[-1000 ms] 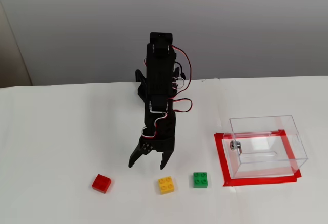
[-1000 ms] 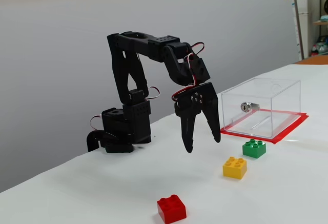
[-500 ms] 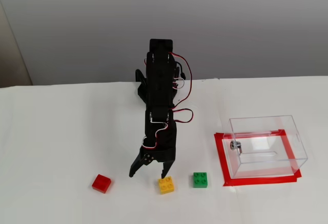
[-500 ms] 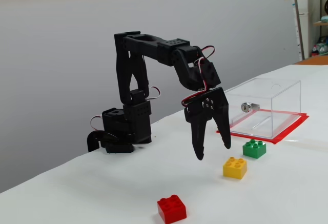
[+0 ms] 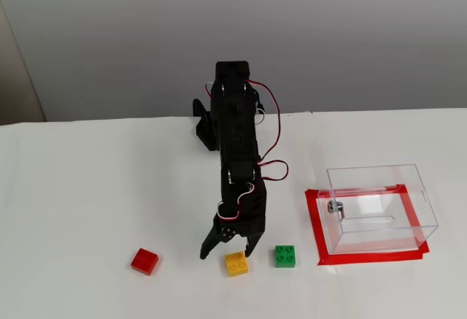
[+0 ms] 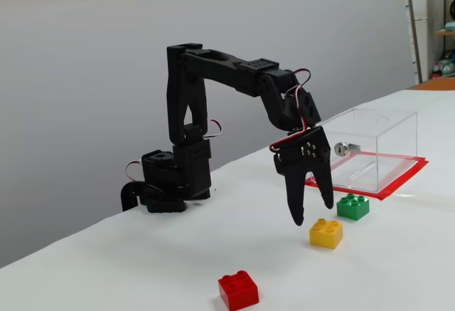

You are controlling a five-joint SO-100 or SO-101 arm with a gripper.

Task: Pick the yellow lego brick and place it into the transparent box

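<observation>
The yellow lego brick lies on the white table between a red and a green brick. My black gripper is open and empty; its fingers point down and hover just above and behind the yellow brick, not touching it. The transparent box stands empty on a red tape rectangle to the right in both fixed views, with a small metal fitting on its left wall.
A red brick lies left of the yellow one. A green brick lies between the yellow brick and the box. The arm's base stands at the table's back edge by a grey wall.
</observation>
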